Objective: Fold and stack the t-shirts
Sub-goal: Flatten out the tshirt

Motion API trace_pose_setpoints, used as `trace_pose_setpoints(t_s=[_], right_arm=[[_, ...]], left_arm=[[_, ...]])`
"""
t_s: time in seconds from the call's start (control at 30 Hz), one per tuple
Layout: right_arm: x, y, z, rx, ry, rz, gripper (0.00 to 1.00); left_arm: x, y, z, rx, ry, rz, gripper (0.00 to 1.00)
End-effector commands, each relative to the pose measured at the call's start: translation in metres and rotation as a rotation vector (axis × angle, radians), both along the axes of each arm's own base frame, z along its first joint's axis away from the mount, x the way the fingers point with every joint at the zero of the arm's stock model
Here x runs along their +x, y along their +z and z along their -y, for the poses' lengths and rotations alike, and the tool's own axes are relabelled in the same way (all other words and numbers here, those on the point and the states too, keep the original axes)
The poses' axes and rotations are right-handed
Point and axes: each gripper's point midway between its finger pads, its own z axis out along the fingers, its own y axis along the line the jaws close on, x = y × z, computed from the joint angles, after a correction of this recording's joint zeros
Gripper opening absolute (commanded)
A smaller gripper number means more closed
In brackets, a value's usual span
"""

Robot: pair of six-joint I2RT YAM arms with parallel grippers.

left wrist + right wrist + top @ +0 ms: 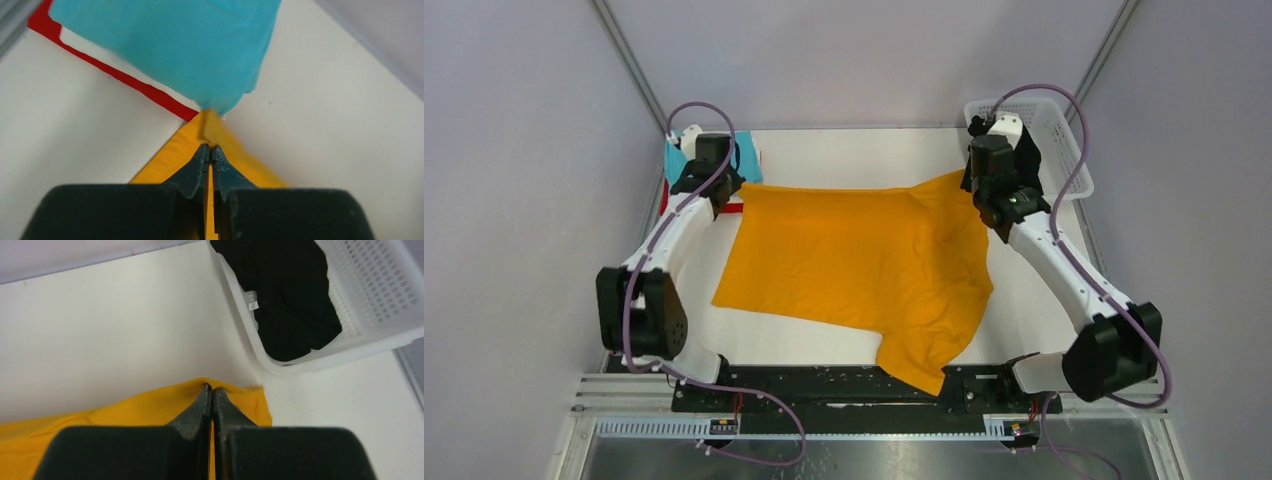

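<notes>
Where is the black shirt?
The black shirt lies inside the basket at the far right, just past the right end effector, seen from the right wrist.

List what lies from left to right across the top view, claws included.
left claw → mustard-orange t-shirt → right claw → white basket

Both arms reach away from their bases toward the far side, elbows bent out to the sides. The left arm (664, 240) stretches to the far left, and the left gripper (210, 146) has its fingers pressed together on a corner of the orange t-shirt (854, 260). The right arm (1054, 260) mirrors it at the far right. The right gripper (210, 386) is likewise clamped on an edge of that shirt.
</notes>
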Motion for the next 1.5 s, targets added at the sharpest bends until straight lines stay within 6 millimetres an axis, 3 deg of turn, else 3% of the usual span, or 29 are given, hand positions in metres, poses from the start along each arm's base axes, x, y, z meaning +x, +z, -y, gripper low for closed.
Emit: trace_pose_setpoints(t_s=[0.0,0.2,0.5,0.63,0.7,0.77,0.8,0.83,0.93,1.03,1.13,1.3,1.47], right_arm=[[0.042,-0.002,-0.014,0.133,-0.01,0.06,0.0],[0.085,-0.04,-0.023,0.118,-0.012,-0.022,0.0],[0.138,-0.056,-0.01,0.116,-0.074,-0.03,0.01],[0.166,-0.063,-0.003,0.113,-0.105,-0.035,0.05],[0.181,-0.067,-0.003,0.11,-0.094,-0.051,0.15],[0.188,-0.07,-0.009,0.106,-0.06,-0.09,0.38],[0.19,-0.069,-0.012,0.107,-0.041,-0.1,0.5],[0.189,-0.067,-0.017,0.112,-0.017,-0.105,0.61],[0.18,-0.065,-0.027,0.137,0.053,-0.102,0.74],[0.162,-0.064,-0.046,0.203,0.16,-0.11,0.83],[0.139,-0.073,-0.057,0.261,0.207,-0.145,0.96],[0.101,-0.097,-0.078,0.378,0.27,-0.218,0.99],[0.042,-0.148,-0.107,0.338,0.309,-0.391,0.99]], left_arm=[[0.044,-0.021,-0.004,-0.023,0.0,0.01,0.0],[0.085,-0.049,-0.002,-0.039,-0.017,-0.036,0.0],[0.151,-0.058,0.016,-0.107,-0.068,0.02,0.0],[0.175,-0.064,0.014,-0.124,-0.03,0.031,0.01],[0.185,-0.067,0.015,-0.133,-0.02,0.018,0.24],[0.193,-0.062,0.021,-0.156,-0.039,0.017,0.53],[0.195,-0.057,0.026,-0.163,-0.065,0.025,0.8],[0.195,-0.049,0.03,-0.167,-0.082,0.037,0.97],[0.187,-0.022,0.049,-0.147,-0.141,0.08,0.99],[0.167,0.002,0.067,-0.129,-0.189,0.103,0.99],[0.143,0.011,0.082,-0.122,-0.226,0.101,0.99],[0.09,-0.007,0.102,-0.137,-0.274,0.048,0.99],[0.039,-0.059,0.113,-0.23,-0.307,-0.044,0.99]])
